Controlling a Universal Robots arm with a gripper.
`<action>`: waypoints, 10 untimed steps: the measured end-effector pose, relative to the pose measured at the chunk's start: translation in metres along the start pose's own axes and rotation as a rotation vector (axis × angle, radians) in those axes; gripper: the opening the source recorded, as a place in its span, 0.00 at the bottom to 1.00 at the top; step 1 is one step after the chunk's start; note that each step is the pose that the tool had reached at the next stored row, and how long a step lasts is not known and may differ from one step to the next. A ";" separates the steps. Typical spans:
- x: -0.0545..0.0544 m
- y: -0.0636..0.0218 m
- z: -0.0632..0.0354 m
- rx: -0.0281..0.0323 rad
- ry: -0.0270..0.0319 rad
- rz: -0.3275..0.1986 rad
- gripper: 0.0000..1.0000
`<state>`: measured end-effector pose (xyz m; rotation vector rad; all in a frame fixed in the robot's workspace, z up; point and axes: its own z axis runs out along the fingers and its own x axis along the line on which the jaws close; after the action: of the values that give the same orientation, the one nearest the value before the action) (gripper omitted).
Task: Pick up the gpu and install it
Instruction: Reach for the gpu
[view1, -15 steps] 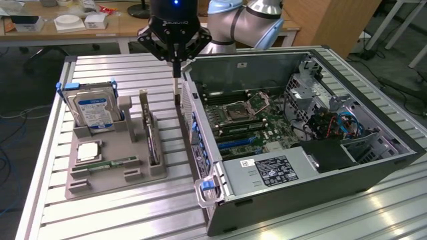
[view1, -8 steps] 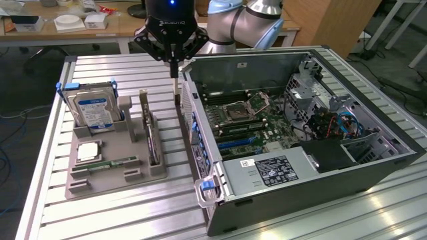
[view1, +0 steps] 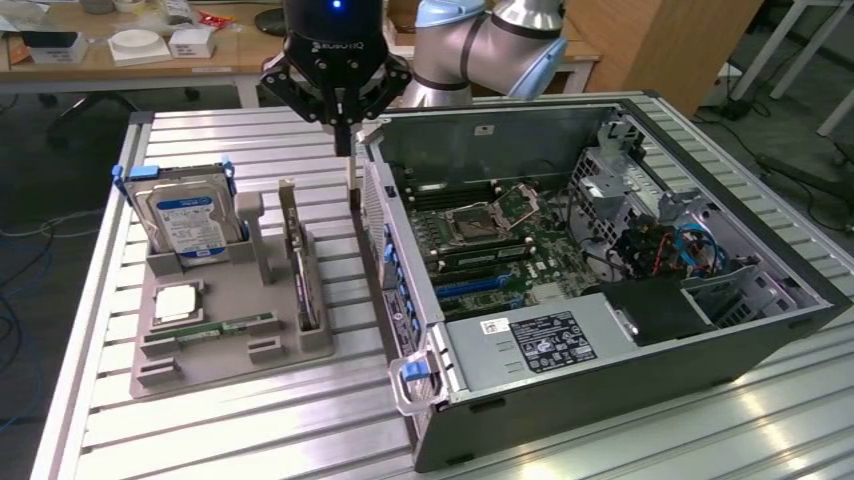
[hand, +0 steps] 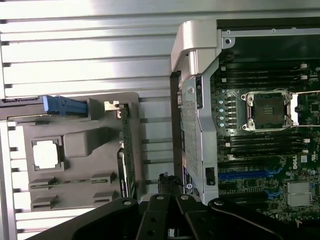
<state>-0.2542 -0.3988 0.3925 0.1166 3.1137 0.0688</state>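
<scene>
1 gpu (view1: 306, 285) upright in tray (view1: 220, 378), near gripper (view1: 344, 148).

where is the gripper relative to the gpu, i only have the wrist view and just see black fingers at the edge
observer: the gripper hangs over the strip of table between the grey tray and the computer case. The gpu stands on edge in its tray slot, untouched.
operator: anything in the fingers
observer: no, they are shut to a point and nothing shows between them.
operator: whats at the tray end with the blue handle
observer: a hard drive stands upright there, its blue-white label facing the exterior camera.
</scene>
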 end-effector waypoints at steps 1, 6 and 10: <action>0.001 -0.0001 0.0000 0.0000 -0.0001 0.000 0.10; 0.006 -0.0004 -0.0001 0.0000 0.0000 0.000 0.10; 0.010 -0.0008 -0.0002 -0.0001 0.0000 0.000 0.10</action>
<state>-0.2643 -0.3989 0.3924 0.1166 3.1137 0.0689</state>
